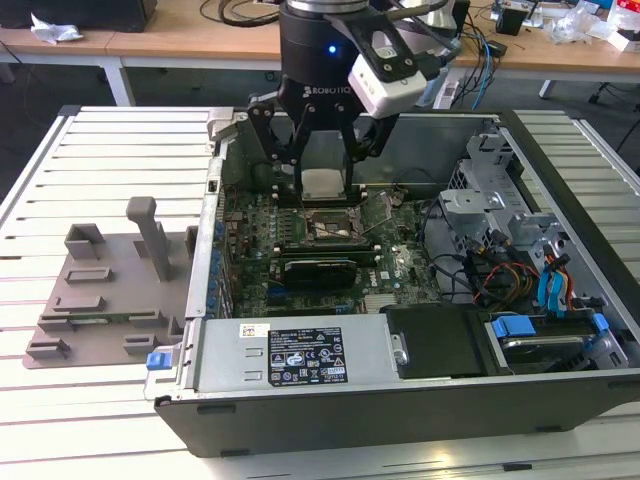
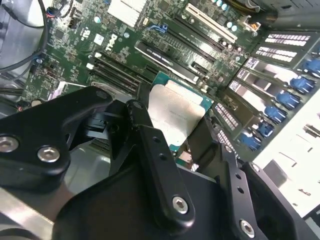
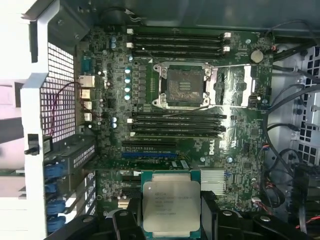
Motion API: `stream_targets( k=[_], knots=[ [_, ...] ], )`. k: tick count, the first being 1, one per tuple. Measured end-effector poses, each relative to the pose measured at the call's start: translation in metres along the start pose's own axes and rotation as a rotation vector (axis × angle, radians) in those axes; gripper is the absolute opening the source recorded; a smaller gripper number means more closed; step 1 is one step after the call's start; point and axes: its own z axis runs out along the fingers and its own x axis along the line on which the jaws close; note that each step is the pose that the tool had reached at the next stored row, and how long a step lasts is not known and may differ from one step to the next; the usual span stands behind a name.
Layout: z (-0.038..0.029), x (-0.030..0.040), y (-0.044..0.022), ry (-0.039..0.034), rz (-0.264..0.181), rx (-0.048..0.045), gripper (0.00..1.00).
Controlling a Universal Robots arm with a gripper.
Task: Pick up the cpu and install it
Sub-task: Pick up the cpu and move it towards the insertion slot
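Observation:
My gripper [image 1: 324, 178] is shut on the cpu [image 1: 324, 183], a flat square chip with a silver-grey top, held level between the black fingers [image 1: 277, 150]. It hangs inside the open computer case, a little above the motherboard [image 1: 300, 245] and over the dark square socket [image 1: 325, 228]. In the first wrist view the cpu [image 3: 171, 204] sits between the fingers, and the open socket [image 3: 184, 86] with its metal frame lies apart from it across several memory slots. The second wrist view shows the cpu [image 2: 175, 112] clamped between the black fingers [image 2: 150, 150].
The computer case [image 1: 300, 400] lies open on a slatted white table [image 1: 100, 150]. A grey plastic tray [image 1: 110, 290] with upright posts rests at the exterior view's left. Drive cages and coloured cables [image 1: 520, 250] fill the case's right side. Desks with cables stand behind.

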Motion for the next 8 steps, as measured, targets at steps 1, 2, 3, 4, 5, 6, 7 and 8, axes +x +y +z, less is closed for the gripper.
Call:
stream_targets(
  k=[1,2,3,4,5,6,7,8],
  knots=[
    [0.0035,-0.0013,0.0004,0.0001,0.0,0.0006,0.55],
    [0.0063,-0.0022,0.0007,0.0,0.0,0.0006,0.55],
    [0.0088,-0.0032,0.001,0.0,0.0,0.0008,0.55],
    [0.0104,-0.0043,0.0012,0.0001,0.0,0.0009,0.55],
    [0.0111,-0.0052,0.0013,0.0001,0.0,0.0009,0.55],
    [0.0123,-0.0069,0.0014,0.0,0.0,0.0009,0.55],
    [0.0139,-0.0088,0.0016,0.0001,0.0,0.0009,0.55],
    [0.0152,-0.0108,0.0017,0.0001,0.0,0.0009,0.55]
  ],
)
